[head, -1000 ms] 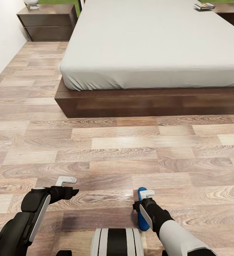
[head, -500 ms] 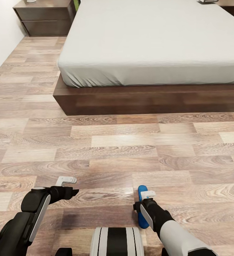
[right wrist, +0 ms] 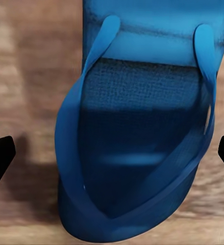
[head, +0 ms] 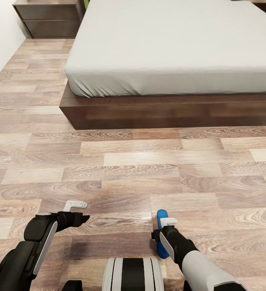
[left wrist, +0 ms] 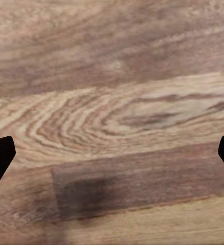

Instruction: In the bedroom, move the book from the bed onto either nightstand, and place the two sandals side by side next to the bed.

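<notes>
Wood-plank floor [head: 129,161] takes up most of the head view, with one bed [head: 169,52], light grey mattress on a dark brown frame, across the far side. One dark wood nightstand [head: 48,18] stands at the bed's far left corner; a sliver of dark wood at the far right corner may be a second one, too little to say. No book to be counted in these views. Two arms low in the head view, well short of the bed. Left gripper [head: 77,205] hangs over bare planks, its dark fingertips at the two edges of the left wrist view, so spread wide and holding nothing. Right gripper [head: 167,221] sits directly over one blue sandal [head: 162,236] lying flat on the floor close to the robot's base, toe pointing away from the bed; right wrist view shows the sandal [right wrist: 142,153] between widely parted fingertips, not gripped. Sandal count: one. Judgement on handling: light, flat, probably flexible foam-like sole with a textured footbed and a raised strap loop; likely to bend or pivot if pinched at one end. Best hold looks like across the sole's narrow width near the middle, or by the strap arch.
</notes>
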